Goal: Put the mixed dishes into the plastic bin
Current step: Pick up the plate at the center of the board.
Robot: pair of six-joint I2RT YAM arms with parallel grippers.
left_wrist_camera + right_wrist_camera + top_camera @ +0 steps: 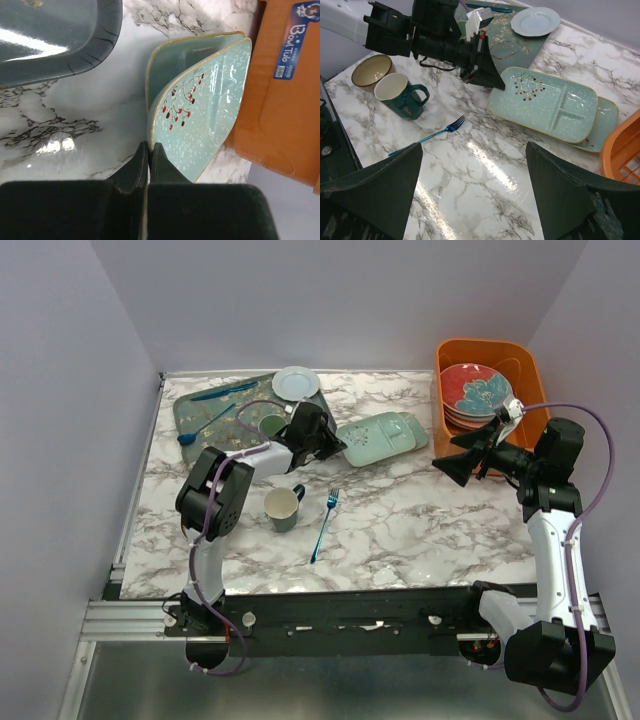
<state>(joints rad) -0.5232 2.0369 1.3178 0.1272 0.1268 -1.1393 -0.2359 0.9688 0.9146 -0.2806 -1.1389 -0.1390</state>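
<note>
My left gripper is shut on the near edge of a pale-green divided dish; the wrist view shows its jaws pinching the rim of that dish. A second pale-green dish lies under it. The orange plastic bin stands at the back right and holds stacked plates, topmost a red plate with a teal flower. My right gripper is open and empty, hovering by the front edge of the bin. A dark mug and a tan bowl sit on the table.
A dark floral tray at the back left carries a small white plate, a blue spoon and a green cup. A blue fork lies on the marble mid-table. Grey walls close in on the left, back and right.
</note>
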